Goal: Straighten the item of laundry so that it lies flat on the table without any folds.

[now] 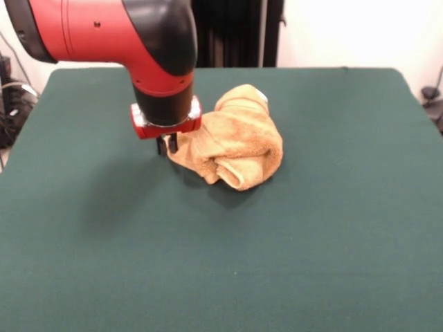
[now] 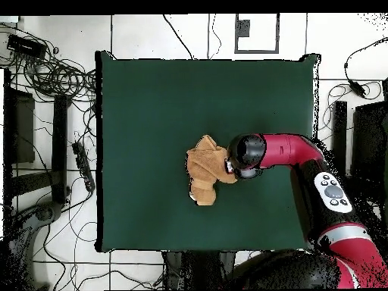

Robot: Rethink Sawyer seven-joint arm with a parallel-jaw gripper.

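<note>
Nearest in the front view, only bare dark green worktop (image 1: 221, 263), wide and rectangular, far larger than anything on it. Farther back, a little beyond the middle, the golden-orange terry towel (image 1: 235, 142), bunched into a rumpled heap with rolled folds, one thick fold curling over at its near end and a pale patch, perhaps a tag, at its far top corner; no writing legible there. Just beside the heap's edge, on the picture's left, the gripper (image 1: 167, 144) pointing down at a slight tilt, its dark tips low at the cloth's border near the worktop; cannot tell whether the jaws are released, clenched or grasping the cloth, being mostly hidden under the red collar and black wrist. Above that, the red and black arm (image 1: 104, 31) reaching in from the upper left corner. No brand name or lettering readable on the arm in either view. Beyond the worktop's far edge, a dark upright stand and pale wall. From overhead, same crumpled towel (image 2: 204, 173) close to the worktop's (image 2: 151, 114) centre, with the arm (image 2: 292, 151) coming across from the right and the wrist covering the gripper (image 2: 231, 168) at the heap's right side. Round the worktop, pale floor with tangled black cables (image 2: 45, 72) to the left.
</note>
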